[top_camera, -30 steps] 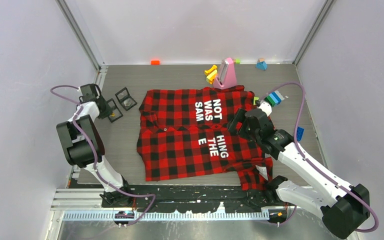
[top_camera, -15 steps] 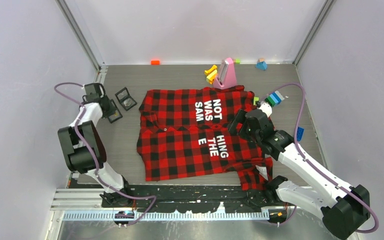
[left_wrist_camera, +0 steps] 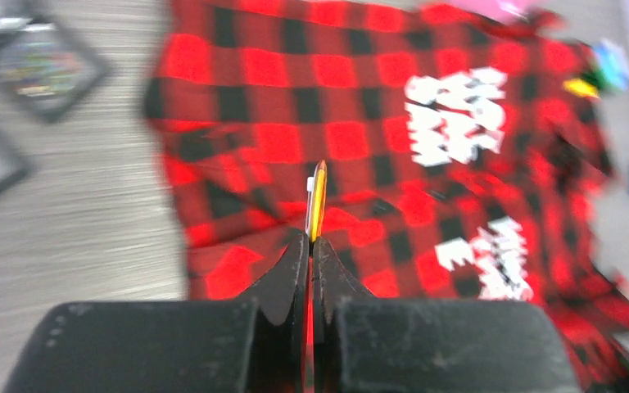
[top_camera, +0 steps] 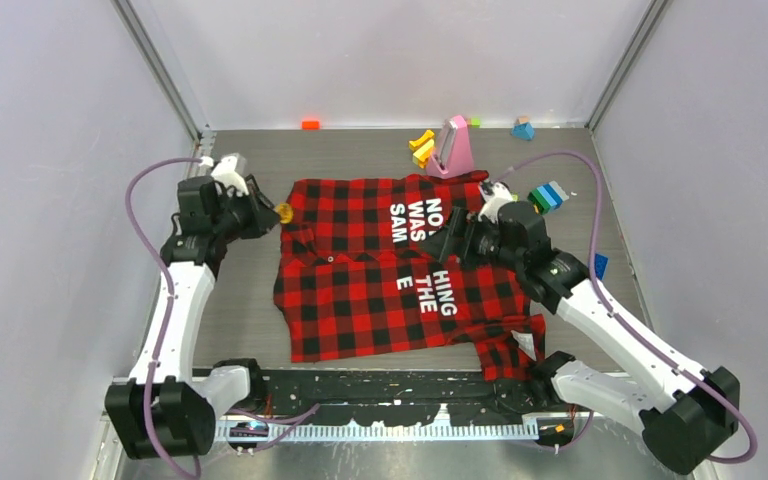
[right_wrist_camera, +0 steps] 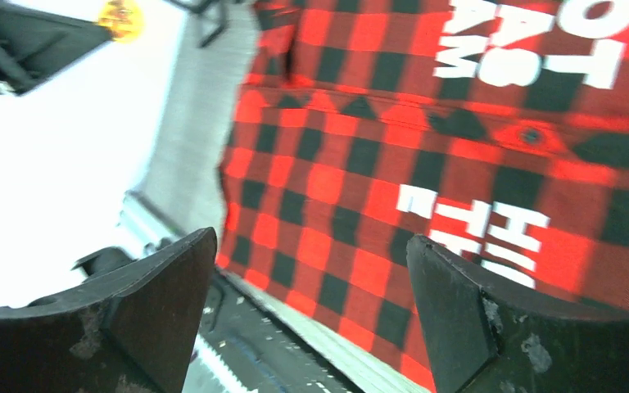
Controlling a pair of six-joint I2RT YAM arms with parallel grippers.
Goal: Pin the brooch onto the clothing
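Note:
The clothing [top_camera: 380, 270] is a red-and-black check shirt with white lettering, spread flat mid-table; it also fills the left wrist view [left_wrist_camera: 377, 139] and the right wrist view [right_wrist_camera: 426, 147]. My left gripper [top_camera: 272, 215] hovers at the shirt's far-left corner, shut on the brooch [top_camera: 285, 212], a small yellow-orange disc. Seen edge-on, the brooch [left_wrist_camera: 318, 201] sticks out from the left gripper [left_wrist_camera: 310, 241]. My right gripper [top_camera: 440, 243] hangs open above the lettering, nothing between its fingers [right_wrist_camera: 311, 246]. The brooch [right_wrist_camera: 120, 18] shows at the top left of the right wrist view.
Two black framed trays [left_wrist_camera: 41, 61] lie on the table left of the shirt. A pink stand [top_camera: 453, 147], yellow blocks [top_camera: 422, 150], an orange block [top_camera: 310, 124] and a blue block [top_camera: 523, 128] sit along the back. Coloured blocks [top_camera: 547, 196] lie right of the shirt.
My left arm has lifted from the trays and swung right to the shirt's corner, shut on the brooch. My right gripper has moved left over the lettering, still open.

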